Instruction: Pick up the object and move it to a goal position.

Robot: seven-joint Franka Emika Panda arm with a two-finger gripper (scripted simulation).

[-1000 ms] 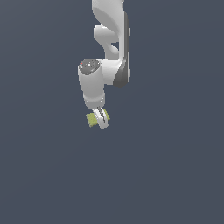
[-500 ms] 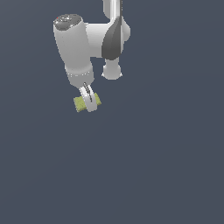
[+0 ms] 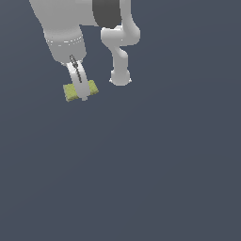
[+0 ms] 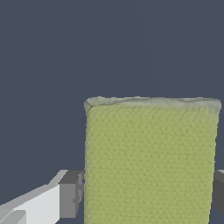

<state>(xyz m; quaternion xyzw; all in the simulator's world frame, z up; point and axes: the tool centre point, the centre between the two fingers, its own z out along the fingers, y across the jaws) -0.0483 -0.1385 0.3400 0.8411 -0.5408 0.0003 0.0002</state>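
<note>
The object is a small flat yellow-green block (image 3: 71, 92). In the exterior view it sits in the upper left, held between the fingers of my white gripper (image 3: 82, 90), which hangs from the arm above. The gripper is shut on the block, and a white finger (image 3: 78, 80) crosses its middle. In the wrist view the block (image 4: 151, 162) fills the lower right of the picture, with a grey pad (image 4: 70, 194) pressed against one side and another pad (image 4: 218, 192) against the other. The block appears lifted off the dark surface.
The white arm's base column (image 3: 120, 70) stands just to the exterior view's right of the gripper. A plain dark grey-blue surface (image 3: 155, 169) spreads all around. No goal marker shows.
The gripper with the block has moved up and toward the exterior view's left, nearer the camera. The block stays clamped between the fingers.
</note>
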